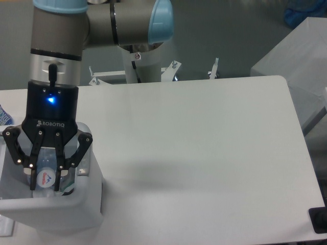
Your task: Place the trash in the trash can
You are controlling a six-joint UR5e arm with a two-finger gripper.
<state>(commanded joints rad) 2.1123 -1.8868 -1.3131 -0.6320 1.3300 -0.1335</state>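
Note:
The white trash can [56, 206] stands at the table's front left corner. My gripper [45, 182] reaches down towards its opening from above. The fingers are shut on the crushed clear plastic bottle [46, 176], whose label with a red and blue mark shows between them. The bottle hangs over the can, above the rim. Clear crumpled plastic [83, 164] shows against the can's right inner wall; I cannot tell whether it is part of the bottle or the wrapper. The arm hides most of the can's inside.
The white table [204, 153] stretches to the right of the can. A bluish item [4, 116] pokes in at the left edge. A grey box [299, 61] stands off the table's far right, and a black part [318, 220] sits at the lower right.

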